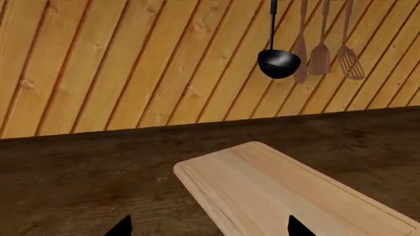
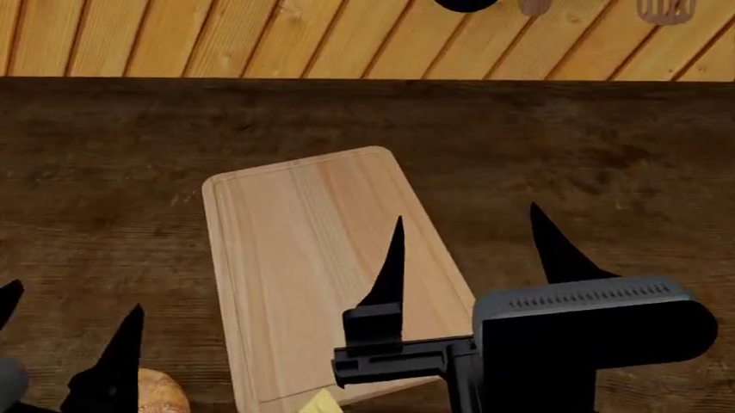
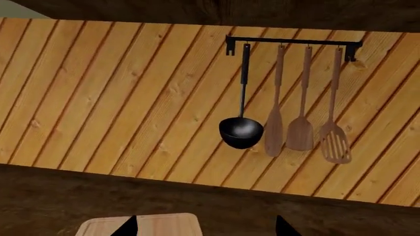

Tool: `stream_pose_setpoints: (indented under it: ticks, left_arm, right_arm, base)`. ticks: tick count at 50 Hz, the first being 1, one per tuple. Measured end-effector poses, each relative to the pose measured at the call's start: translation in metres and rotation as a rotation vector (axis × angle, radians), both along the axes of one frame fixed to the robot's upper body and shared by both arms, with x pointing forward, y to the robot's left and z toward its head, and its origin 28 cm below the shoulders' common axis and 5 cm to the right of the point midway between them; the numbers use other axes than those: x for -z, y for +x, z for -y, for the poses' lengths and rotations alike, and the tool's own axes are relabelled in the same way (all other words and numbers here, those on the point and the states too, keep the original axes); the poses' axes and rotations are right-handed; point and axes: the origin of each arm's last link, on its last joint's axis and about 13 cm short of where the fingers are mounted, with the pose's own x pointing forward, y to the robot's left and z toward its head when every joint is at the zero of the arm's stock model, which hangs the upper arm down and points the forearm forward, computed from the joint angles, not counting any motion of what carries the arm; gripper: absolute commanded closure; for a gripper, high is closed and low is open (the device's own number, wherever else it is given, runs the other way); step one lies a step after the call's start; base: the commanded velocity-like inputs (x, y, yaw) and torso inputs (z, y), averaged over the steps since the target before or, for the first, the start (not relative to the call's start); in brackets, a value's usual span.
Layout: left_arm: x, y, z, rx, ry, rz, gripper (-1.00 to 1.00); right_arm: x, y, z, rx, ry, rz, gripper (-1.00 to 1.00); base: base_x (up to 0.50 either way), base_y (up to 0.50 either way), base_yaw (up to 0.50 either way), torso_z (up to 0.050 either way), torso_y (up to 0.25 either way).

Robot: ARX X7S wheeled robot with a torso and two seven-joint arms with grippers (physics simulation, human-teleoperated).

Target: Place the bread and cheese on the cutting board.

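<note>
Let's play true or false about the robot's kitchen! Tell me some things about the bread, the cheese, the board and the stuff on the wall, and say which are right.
1. The bread sits on the cutting board. False: it lies on the table, off the board's left near corner.
2. Nothing lies on the board's visible top. True.
3. The right pincer is holding the cheese. False: its fingers stand apart with nothing between them, and the cheese peeks out at the board's near edge.
4. A black ladle hangs on the wall. True.
5. Five wooden utensils hang beside the ladle. False: three wooden utensils hang there.
6. The left pincer is open, near the bread. True.
</note>
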Motion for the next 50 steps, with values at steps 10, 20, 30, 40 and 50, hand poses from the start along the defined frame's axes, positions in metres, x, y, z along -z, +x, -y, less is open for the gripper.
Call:
stream_pose_setpoints:
  ticks: [10,20,30,40,50]
  left_arm:
    - [0.008,-0.013,0.005,0.073,0.069,-0.112,-1.0]
    - [0.02,-0.01,0.007,0.093,0.098,-0.195,-1.0]
    - [0.03,-0.001,0.008,0.091,0.116,-0.249,-1.0]
    - [0.039,0.008,0.007,0.067,0.126,-0.287,-1.0]
    - [0.051,0.016,0.006,0.047,0.129,-0.326,-1.0]
  right_arm:
    - [-0.002,-0.003,0.0,0.009,-0.006,-0.014,-1.0]
    - [-0.003,-0.004,0.001,0.009,-0.007,-0.027,-1.0]
    - [-0.002,-0.004,0.0,0.002,-0.009,-0.037,-1.0]
    - [-0.002,-0.004,0.0,-0.005,-0.013,-0.044,-1.0]
    - [-0.001,-0.004,-0.001,-0.01,-0.017,-0.047,-1.0]
  base:
    - [0.0,0.0,0.0,0.0,0.0]
    - [0.0,0.0,0.0,0.0,0.0]
    - [0.0,0.0,0.0,0.0,0.0]
    - [0.0,0.0,0.0,0.0,0.0]
    - [0.0,0.0,0.0,0.0,0.0]
